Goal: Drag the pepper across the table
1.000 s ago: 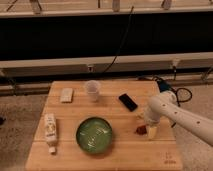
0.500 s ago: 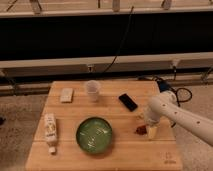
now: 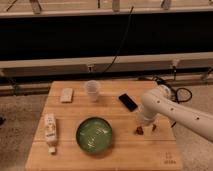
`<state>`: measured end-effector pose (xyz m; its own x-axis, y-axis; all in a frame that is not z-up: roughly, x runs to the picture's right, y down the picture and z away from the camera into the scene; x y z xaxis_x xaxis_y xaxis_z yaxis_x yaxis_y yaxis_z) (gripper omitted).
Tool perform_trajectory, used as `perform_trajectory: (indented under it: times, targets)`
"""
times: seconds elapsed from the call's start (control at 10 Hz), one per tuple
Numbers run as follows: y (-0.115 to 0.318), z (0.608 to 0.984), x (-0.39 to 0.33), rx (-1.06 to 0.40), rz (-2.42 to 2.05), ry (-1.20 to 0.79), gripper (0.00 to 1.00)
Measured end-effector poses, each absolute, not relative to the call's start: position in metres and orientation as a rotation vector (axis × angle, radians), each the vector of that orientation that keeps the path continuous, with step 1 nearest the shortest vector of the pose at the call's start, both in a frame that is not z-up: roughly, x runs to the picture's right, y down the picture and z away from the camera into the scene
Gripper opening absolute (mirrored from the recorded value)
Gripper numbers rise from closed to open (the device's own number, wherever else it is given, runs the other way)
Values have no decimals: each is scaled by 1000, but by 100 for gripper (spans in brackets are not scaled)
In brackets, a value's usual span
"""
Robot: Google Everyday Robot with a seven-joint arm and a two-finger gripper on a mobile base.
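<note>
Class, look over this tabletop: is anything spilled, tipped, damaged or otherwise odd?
Only the bottle stands out: it lies on its side near the left edge of the table, while the clear cup stands upright. No spill or damage shows. The gripper sits low beside the pepper, right of the green bowl.

Elevated frontal view, gripper [image 3: 145, 128] over table's [image 3: 129, 153] right

The gripper [image 3: 145, 128] is a little above the table [image 3: 125, 156], largely hidden under the white arm [image 3: 170, 111], which the right edge cuts off. Just beside it, the pepper [image 3: 139, 131] shows only as a red-brown speck. The corner logo [image 3: 169, 159] in front of it is unreadable.
</note>
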<state>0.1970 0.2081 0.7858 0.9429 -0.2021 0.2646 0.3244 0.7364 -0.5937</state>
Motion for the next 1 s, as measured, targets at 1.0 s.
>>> perform_trajectory:
  times: [1.0]
  targets:
    - [223,815,209,-706,-291,-202,78]
